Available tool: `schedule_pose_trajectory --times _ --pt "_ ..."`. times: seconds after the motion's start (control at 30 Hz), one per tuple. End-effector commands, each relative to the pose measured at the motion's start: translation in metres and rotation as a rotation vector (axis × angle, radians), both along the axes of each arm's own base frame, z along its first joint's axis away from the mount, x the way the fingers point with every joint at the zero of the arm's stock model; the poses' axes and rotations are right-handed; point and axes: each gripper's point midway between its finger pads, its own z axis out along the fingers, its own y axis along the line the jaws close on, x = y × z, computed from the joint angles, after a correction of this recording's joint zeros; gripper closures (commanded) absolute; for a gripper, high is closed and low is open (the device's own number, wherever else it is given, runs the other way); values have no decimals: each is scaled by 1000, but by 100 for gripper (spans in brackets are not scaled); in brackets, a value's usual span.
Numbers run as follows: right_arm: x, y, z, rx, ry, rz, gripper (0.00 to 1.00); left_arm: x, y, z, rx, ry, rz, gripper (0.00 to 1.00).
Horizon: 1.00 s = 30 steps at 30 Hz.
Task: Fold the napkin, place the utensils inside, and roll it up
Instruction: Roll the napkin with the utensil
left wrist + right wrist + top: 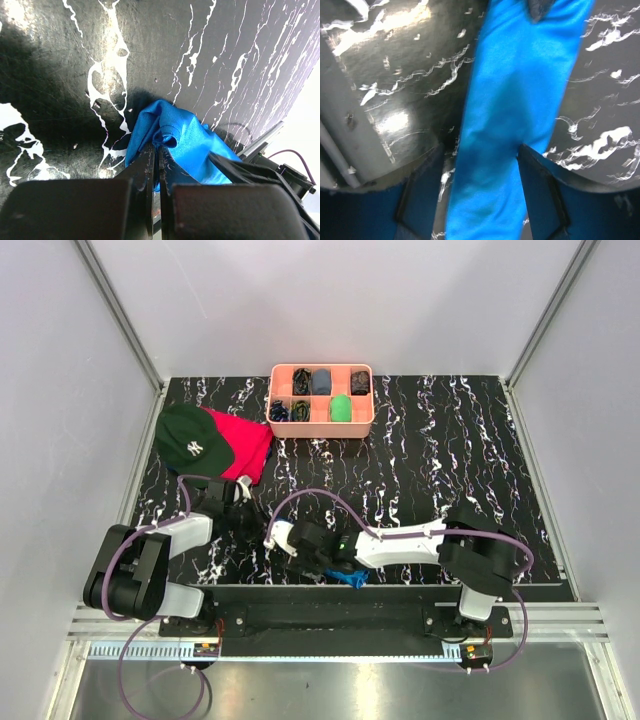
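Pinching is what my left jaws are doing: they are pressed together, and they seem clamped on a fold of the napkin (185,140), though the wrist view is too close to be sure the cloth is truly caught. The blue cloth bunches up around those fingers (142,170) and rests on the black marbled tabletop (75,75).

My right jaws stand apart. A long band of napkin runs between them, lying flat on the tabletop. One finger (540,195) touches the edge of the band. The other has a dark gap beside it, so nothing is gripped there.

From above, my right arm reaches leftward across the near part of the tabletop and hides most of the napkin. Only a small blue scrap shows beneath it, close to the near edge.

A pink tray (321,431) with filled compartments sits at the far edge, well apart from the napkin. At the far left, a dark green cap (188,435) lies on a red cloth (250,445).
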Motion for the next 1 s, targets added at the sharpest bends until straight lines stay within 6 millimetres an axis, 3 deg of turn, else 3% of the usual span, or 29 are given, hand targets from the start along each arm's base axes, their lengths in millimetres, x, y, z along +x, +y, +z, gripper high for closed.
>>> schedule_pose_trajectory --times 0.0,0.1,0.23,0.27,0.37,0.47,0.7,0.97 --pt "22 -1 -1 -52 -83 -54 33 7 -3 12 -27 -40 -25 100" --pt "26 -9 -12 -87 -32 -84 38 8 -5 14 -38 -48 -34 100" --pt "12 -10 -25 -90 120 -56 54 9 -9 22 -73 -73 -53 99" --pt "7 -12 -27 -98 159 -53 60 10 -9 24 -78 -81 -53 91" --pt "-10 -12 -31 -62 323 -31 66 18 -7 39 -77 -149 -50 69" --pt "-24 -6 -24 19 500 -10 71 24 0 49 -33 -203 -31 57" --pt "-37 14 13 202 781 83 74 22 11 56 20 -280 6 53" --pt "-20 18 26 314 965 81 74 13 14 55 14 -312 16 53"
